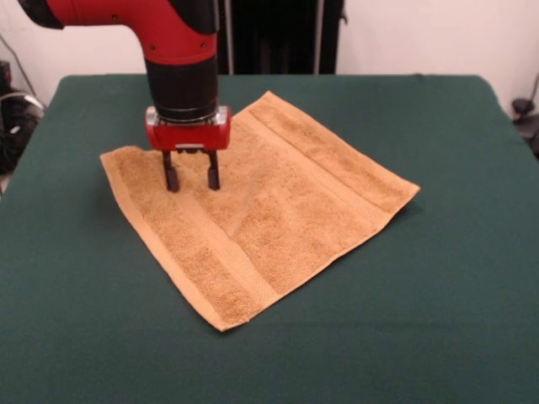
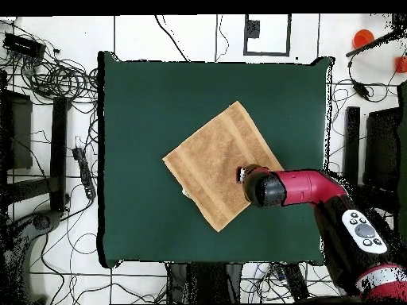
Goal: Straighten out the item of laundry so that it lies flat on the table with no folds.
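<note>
The job looks almost done. The towel (image 1: 257,206) lies spread out in the middle of the table (image 1: 472,320), turned like a diamond, well away from every edge. It looks nearly flat.

Going from left to right in the front view: the towel's left corner sits a bit crinkled and looks slightly lifted. Just beside it, the gripper (image 1: 192,179) comes straight down over the towel. Its two fingers (image 1: 171,178) are spread apart with nothing between them. The tips are at the cloth or just above it; I cannot tell if they touch. Past the gripper, a soft crease runs across the middle of the towel. The right corner lies flat and points to the table's right edge.

My guess is the next move is to smooth the left corner and the middle crease, or to lift the arm away. Pinching could bunch the cloth up again, so a gentle touch is best.

There is lots of bare green table on all sides, so the arm has plenty of room to move.
</note>
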Action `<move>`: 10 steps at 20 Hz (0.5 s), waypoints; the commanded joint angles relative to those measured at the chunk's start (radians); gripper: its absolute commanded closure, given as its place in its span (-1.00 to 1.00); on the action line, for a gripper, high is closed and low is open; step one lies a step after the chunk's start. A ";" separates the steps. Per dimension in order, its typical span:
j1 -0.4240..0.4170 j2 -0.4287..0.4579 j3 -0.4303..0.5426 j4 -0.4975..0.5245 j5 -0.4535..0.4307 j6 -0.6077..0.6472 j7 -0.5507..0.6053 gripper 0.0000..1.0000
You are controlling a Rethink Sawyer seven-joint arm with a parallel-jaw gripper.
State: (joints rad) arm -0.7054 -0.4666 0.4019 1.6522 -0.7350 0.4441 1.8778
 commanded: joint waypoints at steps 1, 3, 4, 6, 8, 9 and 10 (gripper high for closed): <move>-0.047 0.032 0.157 -0.106 -0.052 0.130 -0.380 -1.00; -0.062 0.033 0.171 -0.115 -0.047 0.149 -0.399 -1.00; -0.068 0.034 0.177 -0.120 -0.046 0.158 -0.407 -1.00; -0.079 0.035 0.192 -0.126 -0.053 0.172 -0.433 -1.00; -0.087 0.036 0.201 -0.130 -0.055 0.182 -0.447 -1.00; -0.085 0.035 0.199 -0.130 -0.054 0.182 -0.439 -1.00; -0.084 0.036 0.198 -0.129 -0.055 0.177 -0.430 -1.00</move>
State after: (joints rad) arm -0.8070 -0.4640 0.4796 1.5890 -0.7358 0.5196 1.7873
